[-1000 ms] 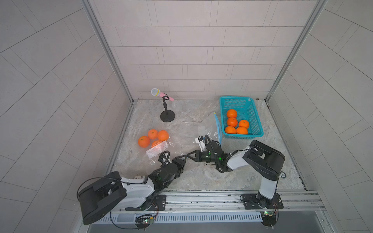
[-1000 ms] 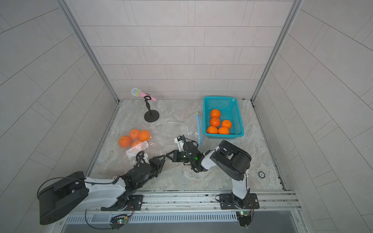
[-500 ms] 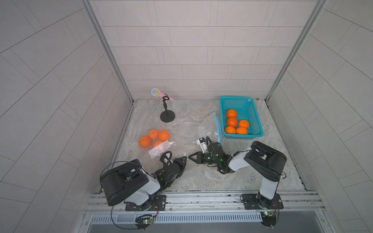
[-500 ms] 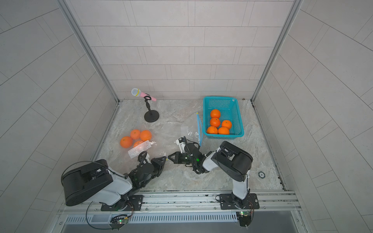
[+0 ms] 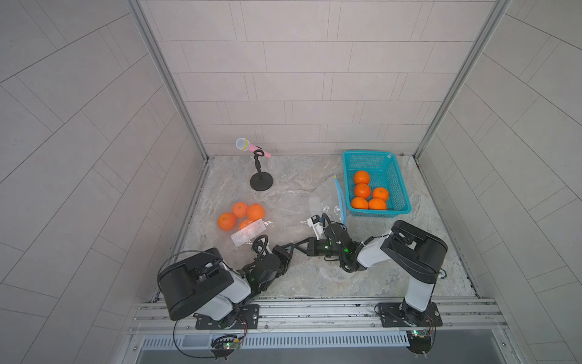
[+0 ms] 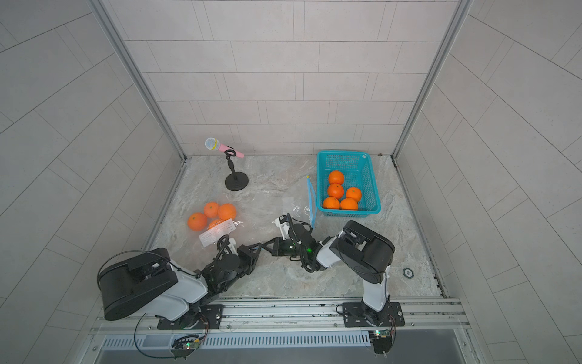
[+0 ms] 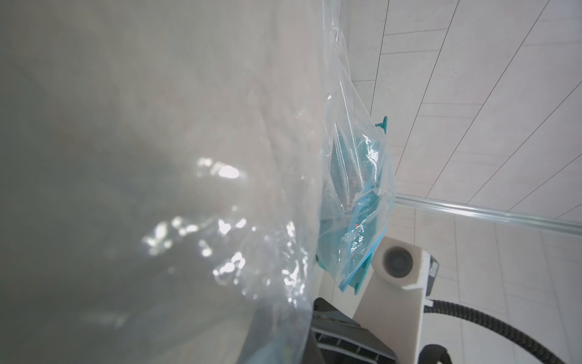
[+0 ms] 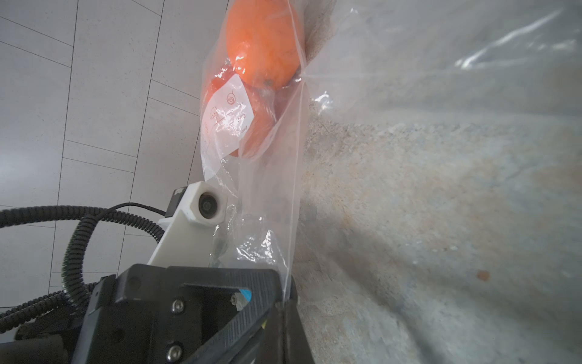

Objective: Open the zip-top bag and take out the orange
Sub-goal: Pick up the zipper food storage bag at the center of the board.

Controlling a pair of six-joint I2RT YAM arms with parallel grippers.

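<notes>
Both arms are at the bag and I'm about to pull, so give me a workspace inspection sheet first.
surface: marble tabletop, no damage seen.
job's things: clear zip-top bag lying flat; four bagged oranges at its left end; blue zip strip beside the basket.
clutter: teal basket with five loose oranges; toy microphone on a stand.
grippers: right gripper shut on the bag's near edge; left gripper at that edge, grip unclear.
cables: coiled cable loops at both wrists.
surroundings: tiled walls; nothing else seen.

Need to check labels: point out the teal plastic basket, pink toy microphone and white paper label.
Teal plastic basket (image 5: 382, 175), in a top view, bare mesh floor.
Pink toy microphone (image 5: 252, 147), in a top view, handle.
White paper label (image 5: 248, 232), in a top view, middle.
</notes>
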